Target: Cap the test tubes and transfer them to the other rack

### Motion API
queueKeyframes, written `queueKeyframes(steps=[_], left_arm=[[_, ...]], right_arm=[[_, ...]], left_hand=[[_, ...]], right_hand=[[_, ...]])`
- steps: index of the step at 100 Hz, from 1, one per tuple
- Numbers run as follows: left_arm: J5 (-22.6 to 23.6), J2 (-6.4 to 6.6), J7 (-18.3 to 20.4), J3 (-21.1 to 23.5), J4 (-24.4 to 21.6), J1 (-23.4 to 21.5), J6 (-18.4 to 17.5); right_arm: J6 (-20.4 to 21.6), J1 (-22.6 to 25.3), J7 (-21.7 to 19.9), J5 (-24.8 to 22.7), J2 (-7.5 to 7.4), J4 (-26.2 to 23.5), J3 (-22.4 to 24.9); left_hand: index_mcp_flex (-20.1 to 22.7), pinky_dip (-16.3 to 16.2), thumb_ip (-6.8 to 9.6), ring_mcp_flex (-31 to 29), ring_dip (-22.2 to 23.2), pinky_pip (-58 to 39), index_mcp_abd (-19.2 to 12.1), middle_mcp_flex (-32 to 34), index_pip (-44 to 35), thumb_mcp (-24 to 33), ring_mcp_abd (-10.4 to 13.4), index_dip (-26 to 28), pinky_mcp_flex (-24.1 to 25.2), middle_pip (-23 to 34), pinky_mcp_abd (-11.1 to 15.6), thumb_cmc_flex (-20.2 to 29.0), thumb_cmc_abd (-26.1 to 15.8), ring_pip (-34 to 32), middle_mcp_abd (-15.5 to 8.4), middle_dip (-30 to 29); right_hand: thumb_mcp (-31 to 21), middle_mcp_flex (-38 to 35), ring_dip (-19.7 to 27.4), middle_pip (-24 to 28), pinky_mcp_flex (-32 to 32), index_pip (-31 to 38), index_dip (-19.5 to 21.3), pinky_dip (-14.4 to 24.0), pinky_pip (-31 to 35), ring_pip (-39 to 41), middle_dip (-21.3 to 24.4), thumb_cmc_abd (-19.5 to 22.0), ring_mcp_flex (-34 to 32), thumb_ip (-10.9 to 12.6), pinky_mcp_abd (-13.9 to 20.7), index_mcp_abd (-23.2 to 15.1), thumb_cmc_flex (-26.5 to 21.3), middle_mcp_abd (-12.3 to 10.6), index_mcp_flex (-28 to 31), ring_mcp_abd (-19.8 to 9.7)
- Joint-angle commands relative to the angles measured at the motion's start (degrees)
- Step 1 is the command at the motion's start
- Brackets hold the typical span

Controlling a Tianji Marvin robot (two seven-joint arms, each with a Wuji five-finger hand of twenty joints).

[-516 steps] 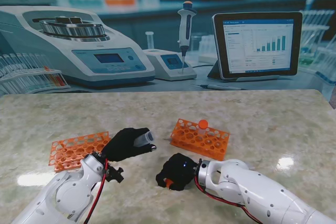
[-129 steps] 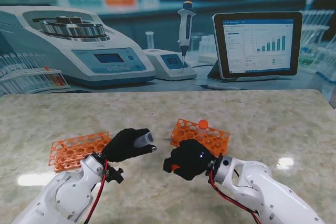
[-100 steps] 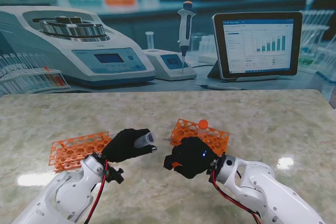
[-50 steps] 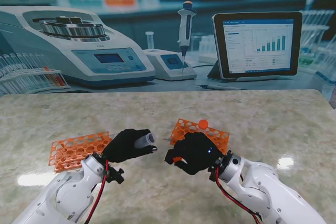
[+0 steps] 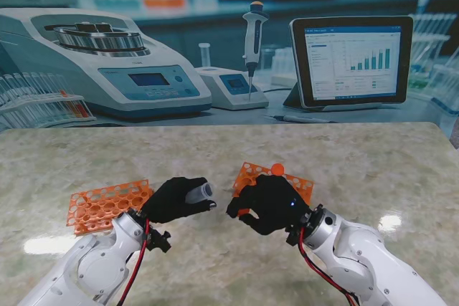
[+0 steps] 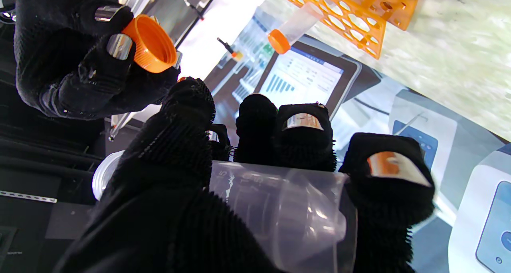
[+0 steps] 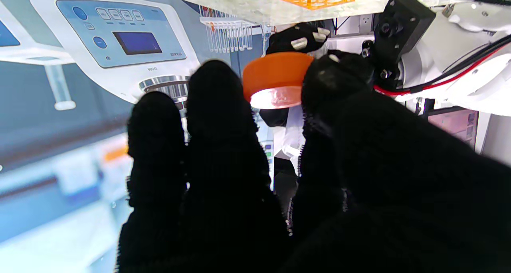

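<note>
Above the worktop, between the racks: your left hand (image 5: 174,198) and right hand (image 5: 269,202) hover close together but apart, over the marbled stone worktop (image 5: 373,170).

Left hand state: its fingers are wrapped round the clear plastic test tube (image 6: 279,209), held roughly level, the open mouth turned toward your right hand.

Right hand state: its fingertips (image 6: 115,46) pinch the orange screw cap (image 6: 151,44), whose hollow side shows in the left wrist view.

Where the task's things are: the uncapped tube is in your left hand; one orange-capped tube (image 5: 277,170) stands in the orange perforated rack on the right (image 5: 305,185); the flat orange rack on the left (image 5: 100,204) looks empty from the stand view.

Risk, misalignment: if the cap meets the mouth off-axis, it may cross-thread or skid off the rim. I judge the two axes not yet lined up.

Risk, slipping: the cap is held by fingertips only, so a push against the rim could pop it out of your grasp.

Risk, tube rotation: twisting the cap may spin the smooth tube in your left hand if the grip is light.

Arm pose: both forearms rise from the near corners, wrists bent inward toward each other.
</note>
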State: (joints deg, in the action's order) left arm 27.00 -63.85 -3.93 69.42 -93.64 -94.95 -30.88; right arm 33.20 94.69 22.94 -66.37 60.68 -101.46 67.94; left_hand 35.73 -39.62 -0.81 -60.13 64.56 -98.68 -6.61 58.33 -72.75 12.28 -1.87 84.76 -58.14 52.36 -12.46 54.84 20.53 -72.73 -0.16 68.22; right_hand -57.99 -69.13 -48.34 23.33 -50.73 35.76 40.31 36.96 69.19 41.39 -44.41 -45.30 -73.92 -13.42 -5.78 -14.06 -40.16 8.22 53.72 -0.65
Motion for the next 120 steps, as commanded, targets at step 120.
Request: queueKeyframes(steps=[120], left_arm=[[-0.14, 0.15, 0.59, -1.38, -0.82, 0.15, -1.28]], right_arm=[[-2.84, 1.30, 9.73, 5.86, 3.03, -1.40, -2.08]], left_hand=[[0.47, 1.53, -0.40, -0.01, -0.58, -6.88, -3.41, -0.77, -4.74, -0.62, 1.01, 3.63, -1.66, -0.03, 2.05, 1.81, -2.45, 0.21, -2.63, -0.35]], right_hand=[[-11.80, -6.16, -0.52, 5.38, -1.05, 2.30, 1.85, 1.36, 1.56, 2.77, -1.14, 3.82, -0.62, 6.35, -0.10, 0.99, -10.03, -11.93, 3.73, -3.90]])
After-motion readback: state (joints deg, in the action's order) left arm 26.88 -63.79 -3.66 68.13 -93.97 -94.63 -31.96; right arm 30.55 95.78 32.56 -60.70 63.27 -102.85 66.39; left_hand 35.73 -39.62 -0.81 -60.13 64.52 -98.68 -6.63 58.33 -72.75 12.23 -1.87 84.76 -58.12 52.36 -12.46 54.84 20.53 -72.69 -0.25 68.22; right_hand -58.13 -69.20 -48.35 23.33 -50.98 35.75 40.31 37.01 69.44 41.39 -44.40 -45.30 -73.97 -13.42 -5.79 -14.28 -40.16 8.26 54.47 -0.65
